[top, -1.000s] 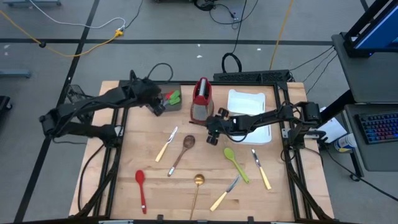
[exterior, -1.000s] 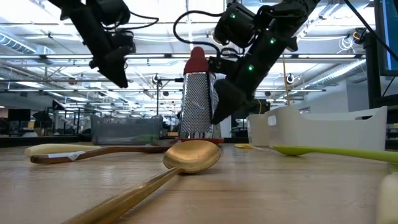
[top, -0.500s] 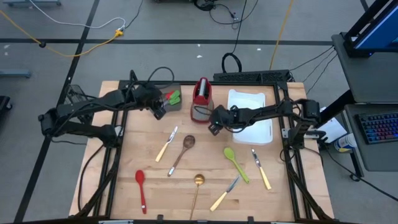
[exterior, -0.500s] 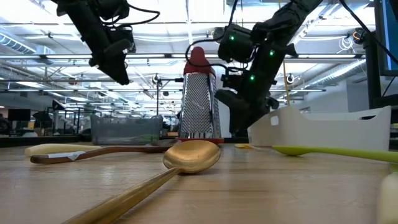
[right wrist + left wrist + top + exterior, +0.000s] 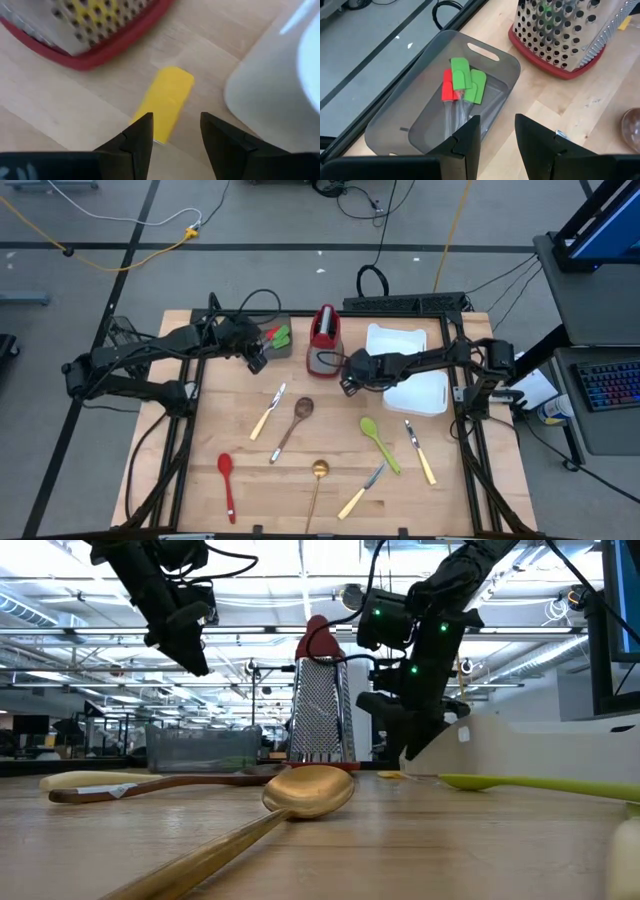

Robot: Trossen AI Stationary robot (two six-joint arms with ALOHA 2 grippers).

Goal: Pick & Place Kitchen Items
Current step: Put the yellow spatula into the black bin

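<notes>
- Left pincer (image 5: 257, 358) hangs above the near edge of the grey bin (image 5: 427, 100) at the back of the surface, fingers (image 5: 470, 137) parted, nothing between them.
- In that bin lie a red spatula (image 5: 447, 86) and two green spatulas (image 5: 465, 79), heads bunched together.
- Right pincer (image 5: 348, 383) hovers low in the gap between the grater (image 5: 324, 340) and the white tray (image 5: 405, 365), fingers (image 5: 142, 132) apart and holding nothing.
- Straight under it, a yellow spatula head lies flat on the wood, just beside the grater's red base and near the tray's rim.
- Out on the middle of the surface: a yellow-handled knife (image 5: 267, 412) and a wooden spoon (image 5: 291, 427) side by side, apart.
- Toward the right edge, a green spoon (image 5: 379, 444) and another yellow-handled knife (image 5: 421, 452).
- Along the front edge: a red spoon (image 5: 227, 485) on the left, a gold spoon (image 5: 316, 490) in the middle, a third knife (image 5: 360, 492) just right of it.
- From surface level, the gold spoon's bowl (image 5: 308, 790) fills the foreground, with the grater standing upright behind it.
</notes>
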